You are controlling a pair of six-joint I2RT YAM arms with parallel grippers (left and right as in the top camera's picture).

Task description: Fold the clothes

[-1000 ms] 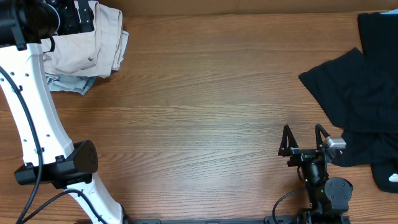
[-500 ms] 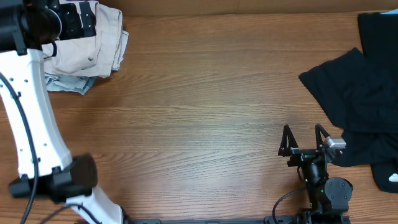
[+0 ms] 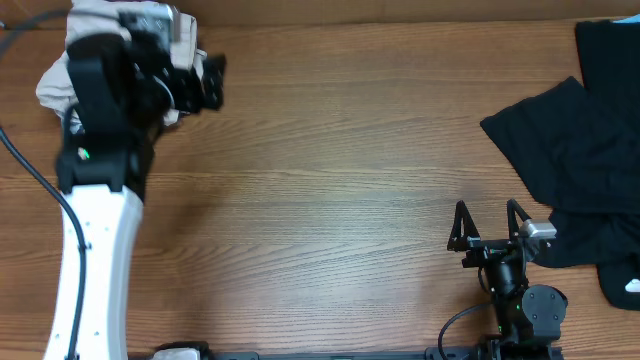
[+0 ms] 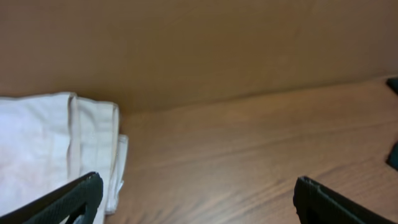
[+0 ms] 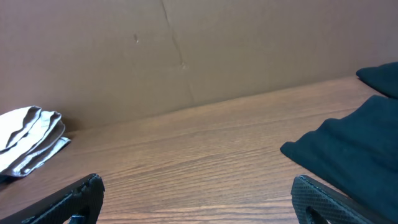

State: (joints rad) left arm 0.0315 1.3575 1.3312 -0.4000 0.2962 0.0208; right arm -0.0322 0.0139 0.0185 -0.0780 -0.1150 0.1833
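A stack of folded light clothes (image 3: pixel 62 78) lies at the table's far left corner, mostly hidden by my left arm; it also shows in the left wrist view (image 4: pixel 50 149) and small in the right wrist view (image 5: pixel 31 140). A heap of unfolded black clothes (image 3: pixel 580 140) lies at the right; its edge shows in the right wrist view (image 5: pixel 348 155). My left gripper (image 3: pixel 205 80) is open and empty, just right of the folded stack. My right gripper (image 3: pixel 490 222) is open and empty, resting at the front, left of the black heap.
A brown cardboard wall (image 5: pixel 186 50) runs along the far edge of the wooden table (image 3: pixel 330 180). A light blue item (image 3: pixel 625 288) peeks out at the right edge under the black clothes.
My left arm has swung in from the far left corner toward the right, now covering most of the folded stack. The right arm has not moved.
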